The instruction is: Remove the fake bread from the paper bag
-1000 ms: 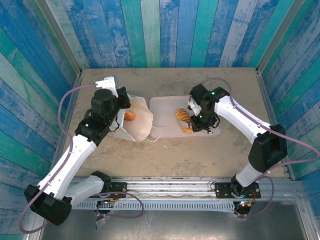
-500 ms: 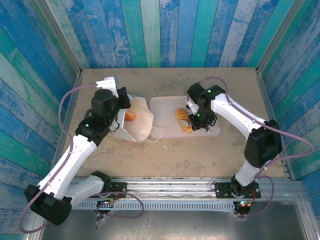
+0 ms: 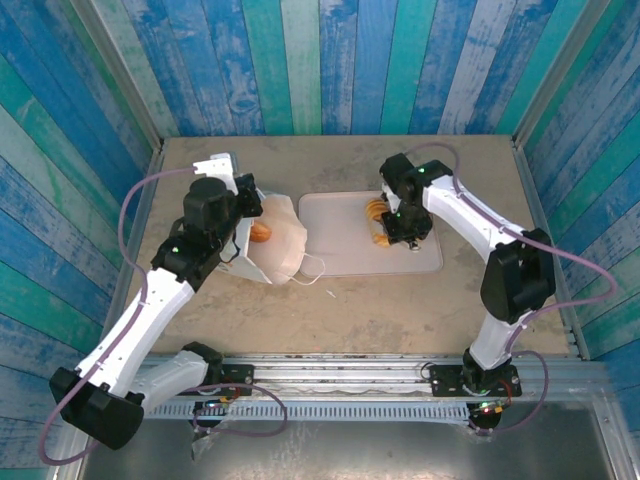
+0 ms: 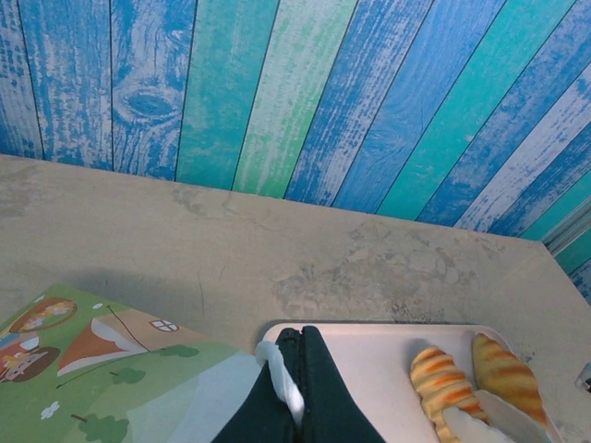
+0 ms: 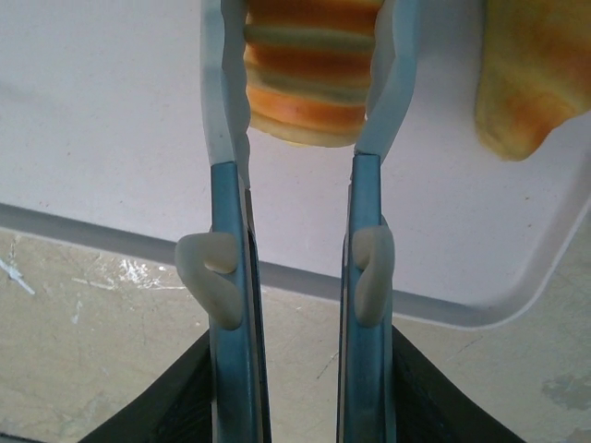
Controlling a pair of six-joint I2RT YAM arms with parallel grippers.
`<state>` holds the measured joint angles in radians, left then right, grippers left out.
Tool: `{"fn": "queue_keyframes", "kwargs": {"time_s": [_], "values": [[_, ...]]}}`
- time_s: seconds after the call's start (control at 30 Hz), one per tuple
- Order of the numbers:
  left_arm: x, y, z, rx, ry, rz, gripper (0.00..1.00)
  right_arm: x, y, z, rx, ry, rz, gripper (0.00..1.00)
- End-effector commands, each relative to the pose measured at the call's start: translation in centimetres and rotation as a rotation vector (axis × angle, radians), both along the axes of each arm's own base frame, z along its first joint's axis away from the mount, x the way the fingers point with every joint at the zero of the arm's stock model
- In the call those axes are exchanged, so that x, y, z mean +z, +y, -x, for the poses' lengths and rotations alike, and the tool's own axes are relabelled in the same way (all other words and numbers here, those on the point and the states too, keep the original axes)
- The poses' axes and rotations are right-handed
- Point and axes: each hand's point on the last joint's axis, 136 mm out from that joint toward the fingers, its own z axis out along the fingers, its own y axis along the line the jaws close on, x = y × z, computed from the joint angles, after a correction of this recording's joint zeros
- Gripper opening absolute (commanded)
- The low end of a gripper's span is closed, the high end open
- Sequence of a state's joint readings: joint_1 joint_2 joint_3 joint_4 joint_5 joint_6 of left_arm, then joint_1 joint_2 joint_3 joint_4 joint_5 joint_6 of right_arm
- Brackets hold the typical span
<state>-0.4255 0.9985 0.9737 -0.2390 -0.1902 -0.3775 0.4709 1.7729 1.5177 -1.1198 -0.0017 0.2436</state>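
Observation:
The white paper bag [image 3: 280, 248] with a green and orange print [image 4: 102, 369] lies on the table left of centre, its mouth facing the tray. One fake bread [image 3: 261, 232] shows inside it. My left gripper [image 4: 301, 340] is shut on the bag's white cord handle [image 4: 281, 377] at the bag's far edge. My right gripper [image 5: 305, 55] is over the pale tray [image 5: 102, 120], shut on a striped orange croissant [image 5: 309, 78]. A second croissant [image 5: 536, 83] lies just beside it on the tray. Both pastries [image 3: 378, 222] sit together at mid tray.
The pale tray [image 3: 330, 240] lies right of the bag, with bare surface on its left half. Blue and green plank walls [image 3: 320, 60] close in the table on three sides. A second loose cord handle [image 3: 312, 268] trails from the bag toward the near side.
My right gripper has closed on the croissant and shifted with it toward the far side of the tray. The left arm and the bag have stayed still.

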Motion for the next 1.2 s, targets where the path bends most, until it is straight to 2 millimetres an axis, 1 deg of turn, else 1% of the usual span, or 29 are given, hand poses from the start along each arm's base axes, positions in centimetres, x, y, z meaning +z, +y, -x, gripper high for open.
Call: {"fn": "queue_keyframes", "kwargs": {"time_s": [0.0,0.27,0.37,0.47,0.6,0.9,1.03,1.17], "values": [[0.4,-0.4,-0.3,-0.013,-0.023,0.001,0.0,0.6,-1.1,-1.0,-0.06,-0.038,0.018,0.43],[0.3,-0.7,-0.4,-0.022,-0.024,0.02,0.0,0.6,-2.0,-1.5,-0.076,-0.051,0.047,0.47],[0.2,-0.9,-0.4,-0.03,-0.02,0.025,0.0,0.7,-1.5,-1.6,-0.069,-0.053,0.022,0.48],[0.1,-0.9,-0.5,-0.031,-0.017,0.026,0.0,0.7,-1.5,-1.7,-0.071,-0.059,0.022,0.49],[0.1,-0.9,-0.5,-0.032,-0.019,0.034,0.0,0.4,-1.6,-1.9,-0.065,-0.058,0.033,0.45],[0.1,-0.8,-0.4,-0.025,-0.019,0.039,0.0,0.1,-1.3,-2.6,-0.08,-0.061,0.024,0.44],[0.1,-0.9,-0.4,-0.026,-0.018,0.039,0.0,0.0,-1.5,-2.9,-0.092,-0.073,0.034,0.44],[0.1,-0.8,-0.5,-0.023,-0.018,0.038,0.0,0.4,-1.3,-3.2,-0.097,-0.09,0.023,0.42]]}}
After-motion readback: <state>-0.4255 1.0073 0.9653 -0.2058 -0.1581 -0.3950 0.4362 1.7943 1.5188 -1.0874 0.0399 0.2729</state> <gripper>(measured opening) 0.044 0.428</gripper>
